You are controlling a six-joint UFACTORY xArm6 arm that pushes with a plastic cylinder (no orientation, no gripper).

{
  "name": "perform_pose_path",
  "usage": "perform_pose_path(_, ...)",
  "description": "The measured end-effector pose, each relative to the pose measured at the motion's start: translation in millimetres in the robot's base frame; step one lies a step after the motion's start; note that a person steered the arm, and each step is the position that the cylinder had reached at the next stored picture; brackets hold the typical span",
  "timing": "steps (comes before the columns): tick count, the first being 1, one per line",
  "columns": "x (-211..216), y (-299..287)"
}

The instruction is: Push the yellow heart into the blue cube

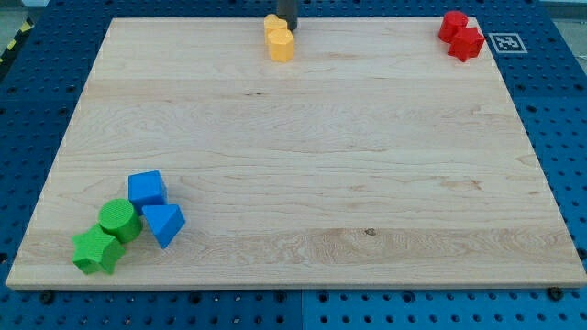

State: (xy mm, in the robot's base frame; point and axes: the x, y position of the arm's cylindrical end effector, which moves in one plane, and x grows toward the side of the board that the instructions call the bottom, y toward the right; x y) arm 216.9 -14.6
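- Wooden board (303, 165) filling most of the view, lying on a blue pegboard table (27, 110).
- Dark rod (288, 11) entering from the view's top edge near 12 o'clock; my tip (288, 27) at its lower end, right at the board's top border.
- Tip touching or just beside the upper-right side of the yellow blocks; exact contact hard to tell.
- Tool a plain rod, nothing to open or close, holding nothing.
- Yellow heart (282, 44) at 12 o'clock on the board, just below and slightly to the view's left of the tip.
- Second yellow block (274, 23) pressed against the heart's lower side, shape unclear, in full view.
- Blue cube (147, 188) far off at about 8 o'clock, in the board's lower-left corner, well apart from the heart.
- Blue triangular block (164, 223) touching the cube's lower right side.
- Green cylinder (119, 219) just below the cube and to its left, touching or nearly touching both blue blocks.
- Green block (96, 250), star-like in outline, at the cluster's lower-left end, against the cylinder.
- Two red blocks at 2 o'clock in the top right corner: upper red block (453, 25) and lower red block (467, 43), touching, shapes uncertain.
- Fiducial marker tag (503, 42) on the table just right of the red pair.
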Motion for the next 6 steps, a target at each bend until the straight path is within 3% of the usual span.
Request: perform_pose_path(6,19.9,-47.6)
